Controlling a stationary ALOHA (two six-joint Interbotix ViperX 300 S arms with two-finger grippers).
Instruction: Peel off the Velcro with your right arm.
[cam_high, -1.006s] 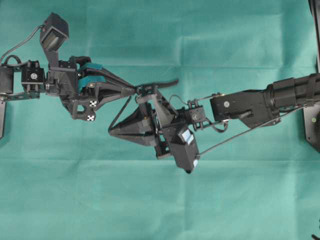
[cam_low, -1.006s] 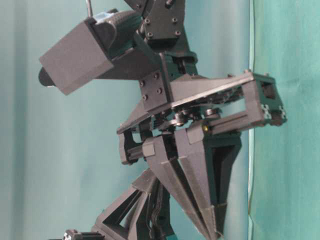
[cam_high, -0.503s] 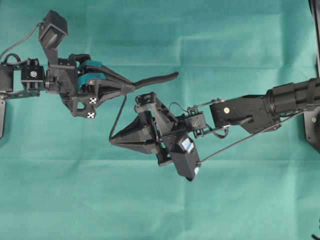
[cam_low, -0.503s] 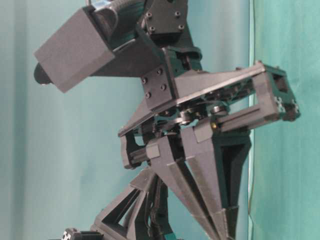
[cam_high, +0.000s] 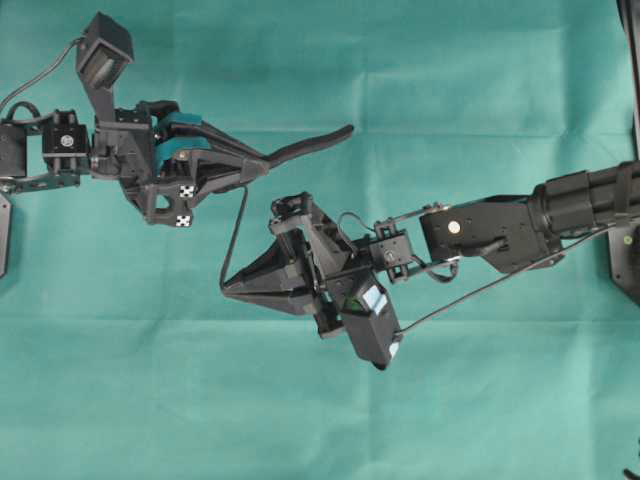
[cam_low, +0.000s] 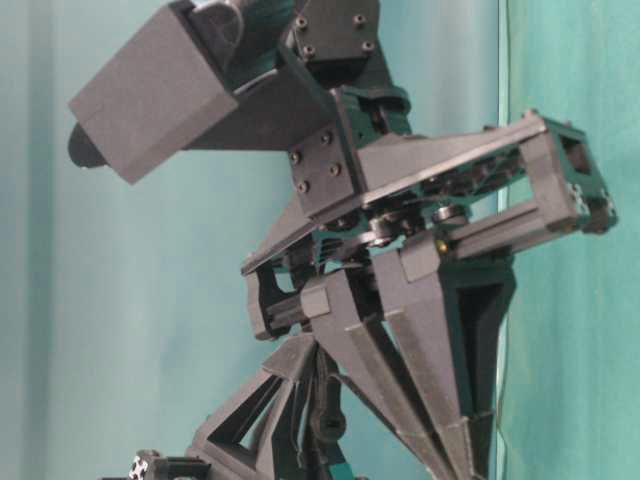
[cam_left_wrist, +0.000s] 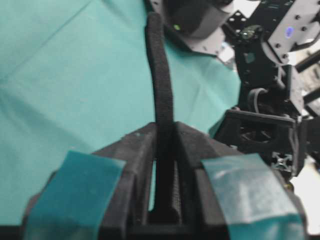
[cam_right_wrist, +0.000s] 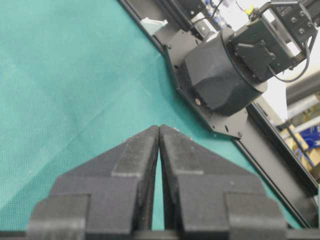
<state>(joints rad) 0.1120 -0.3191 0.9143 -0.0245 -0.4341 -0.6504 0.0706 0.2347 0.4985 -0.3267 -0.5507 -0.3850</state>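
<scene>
My left gripper (cam_high: 262, 166), the one with teal parts, is shut on a thick fuzzy black strap (cam_high: 310, 145) that sticks out up and right past its tips. The left wrist view shows this strap (cam_left_wrist: 161, 75) clamped between the jaws (cam_left_wrist: 165, 129). The Velcro (cam_high: 236, 235), a thin black strap seen edge-on, runs from under the left gripper down to the tips of my right gripper (cam_high: 223, 287). My all-black right gripper is shut, tips pointing left. In the right wrist view its tips (cam_right_wrist: 159, 127) meet and the Velcro is hidden.
A green cloth (cam_high: 480, 90) covers the table. The right arm (cam_high: 500, 225) reaches in from the right edge with a thin cable (cam_high: 470, 293) below it. The left arm's round base (cam_right_wrist: 220, 80) and a black frame rail lie beyond the right gripper's tips.
The right gripper has moved toward the bottom of the overhead view and the left gripper slightly up and left. The thin Velcro between them now spans a longer gap.
</scene>
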